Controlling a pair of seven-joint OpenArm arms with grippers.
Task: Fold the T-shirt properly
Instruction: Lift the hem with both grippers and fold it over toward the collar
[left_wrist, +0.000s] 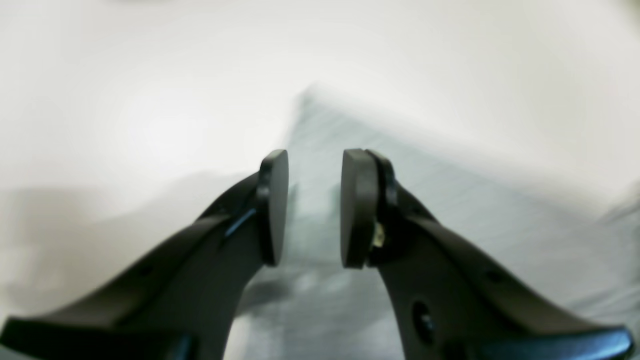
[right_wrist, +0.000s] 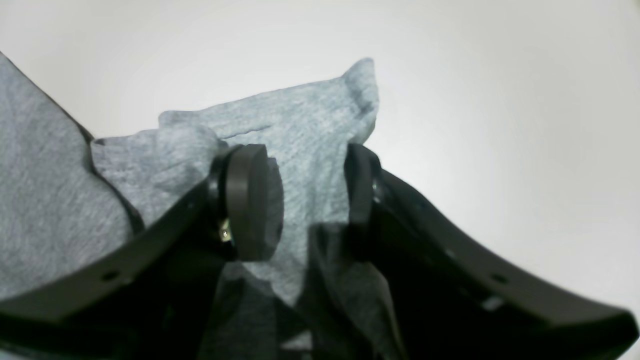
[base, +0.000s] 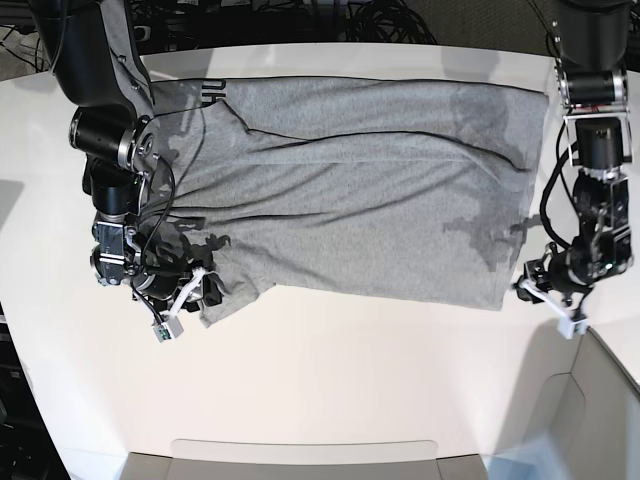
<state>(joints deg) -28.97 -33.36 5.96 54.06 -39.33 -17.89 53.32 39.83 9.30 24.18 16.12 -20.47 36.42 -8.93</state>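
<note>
The light grey T-shirt (base: 350, 200) lies spread flat across the white table, with dark lettering peeking out at its far left edge (base: 212, 90). My right gripper (base: 205, 290) is at the shirt's near left sleeve. In the right wrist view its jaws stand wide, and a bunched fold of the T-shirt (right_wrist: 310, 130) rises between the pads (right_wrist: 247, 200) without being pinched. My left gripper (base: 527, 283) hovers just off the shirt's near right corner. Its pads (left_wrist: 357, 205) are apart with nothing between them, and the blurred T-shirt (left_wrist: 450, 210) lies below the left gripper (left_wrist: 315, 205).
The white table (base: 330, 370) runs on in front of the shirt. A pale grey bin rim (base: 300, 455) sits at the near edge, and another grey panel (base: 570, 420) at the near right. Dark cables (base: 300, 20) lie behind the table.
</note>
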